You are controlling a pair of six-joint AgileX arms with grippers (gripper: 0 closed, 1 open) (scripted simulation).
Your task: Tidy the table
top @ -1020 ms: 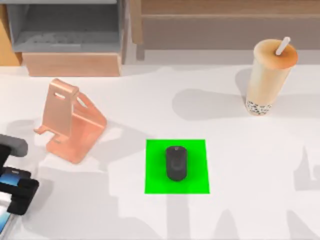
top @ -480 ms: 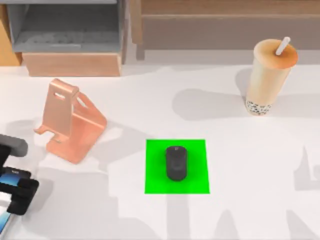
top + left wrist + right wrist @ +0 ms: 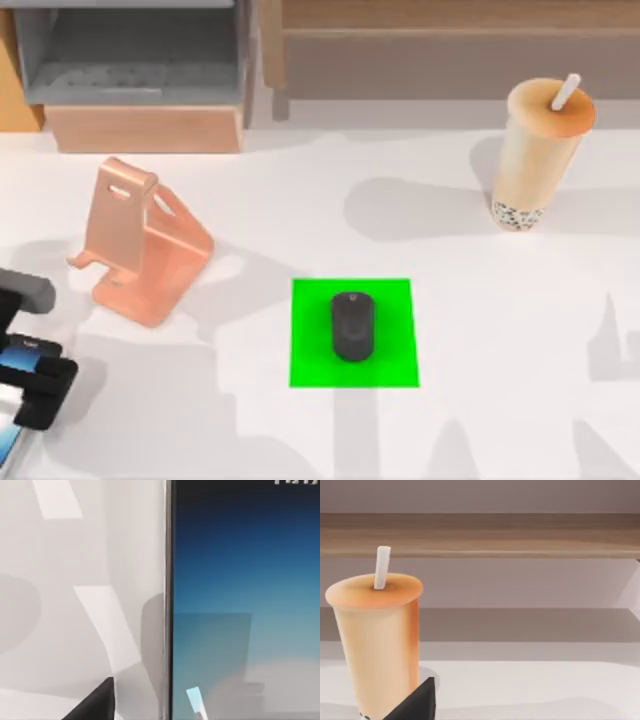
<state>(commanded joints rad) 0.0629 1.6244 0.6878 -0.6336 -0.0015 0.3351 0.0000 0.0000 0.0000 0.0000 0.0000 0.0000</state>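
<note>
The white table (image 3: 500,330) bears a green square patch (image 3: 310,300) with a black computer mouse (image 3: 352,326) lying on it. A copper-coloured phone stand (image 3: 140,245) sits to the left of the patch. At the table's far left edge my left gripper (image 3: 30,378) hangs just over a phone (image 3: 245,605) with a lit blue screen, which lies flat on the table. A milk tea cup (image 3: 538,150) with a white straw stands at the back right. My right gripper (image 3: 417,705) is well short of the cup (image 3: 375,645), facing it.
A brown wooden shelf unit (image 3: 145,128) with a grey compartment (image 3: 130,55) lines the back left. A long wooden shelf (image 3: 450,40) runs along the back right, behind the cup. Arm shadows fall across the tabletop.
</note>
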